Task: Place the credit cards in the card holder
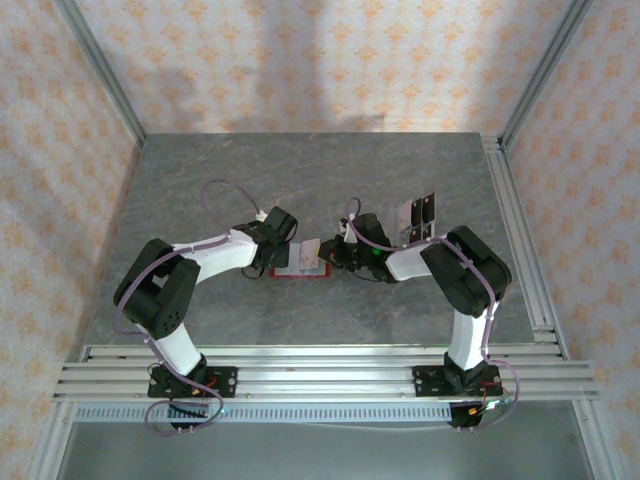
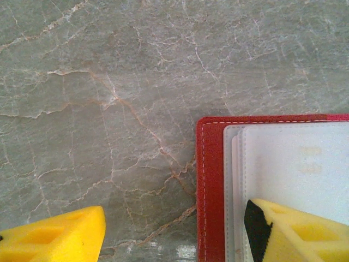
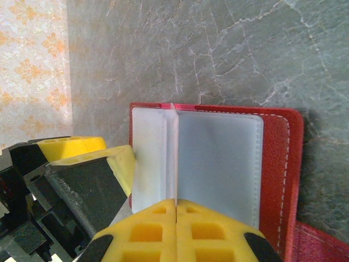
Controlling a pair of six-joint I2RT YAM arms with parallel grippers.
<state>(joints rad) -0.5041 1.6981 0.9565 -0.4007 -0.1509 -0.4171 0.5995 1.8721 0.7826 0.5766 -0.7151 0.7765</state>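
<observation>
The red card holder (image 1: pixel 300 267) lies open on the marble table between the two arms, pale sleeves up. My left gripper (image 1: pixel 283 250) is open and straddles its red border (image 2: pixel 210 185); one yellow finger (image 2: pixel 294 232) rests on the pale sleeves and the other finger (image 2: pixel 54 240) is over bare table. My right gripper (image 3: pixel 176 204) is shut on one thin pale sleeve (image 3: pixel 173 147), which stands upright from the holder's fold. Its red cover (image 3: pixel 275 169) lies flat to the right. The dark credit cards (image 1: pixel 418 213) lie on the table behind the right arm, untouched.
The holder's snap tab (image 3: pixel 322 245) sticks out at its near right corner. Aluminium rails (image 1: pixel 320 365) run along the near edge and a side rail (image 1: pixel 520 230) borders the right. Patterned walls enclose the table, with open marble (image 1: pixel 300 170) behind the arms.
</observation>
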